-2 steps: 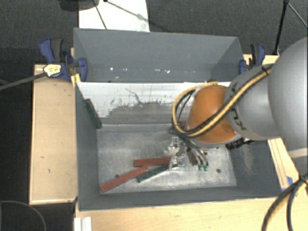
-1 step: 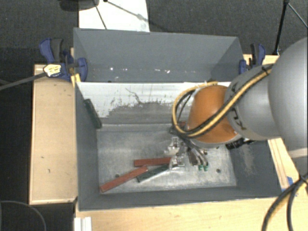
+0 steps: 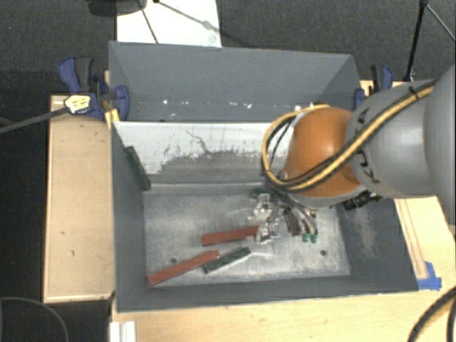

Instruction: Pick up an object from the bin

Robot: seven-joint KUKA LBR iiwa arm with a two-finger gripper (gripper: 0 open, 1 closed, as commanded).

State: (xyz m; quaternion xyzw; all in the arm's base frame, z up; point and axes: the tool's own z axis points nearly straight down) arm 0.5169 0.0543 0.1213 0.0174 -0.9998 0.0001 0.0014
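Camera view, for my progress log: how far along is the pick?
Done: the gripper is down in the bin, at the right end of the upper red-brown stick. In hand: a grasp there, though I cannot confirm one. Left: lifting; that stick, the longer red-brown stick and the dark green stick lie on the floor.

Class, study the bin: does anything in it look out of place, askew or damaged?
A dark flat bar leans on the grey metal bin's left wall, apart from the reddish-brown flat sticks and dark green stick lying on the floor by the pincer. Nothing looks broken.
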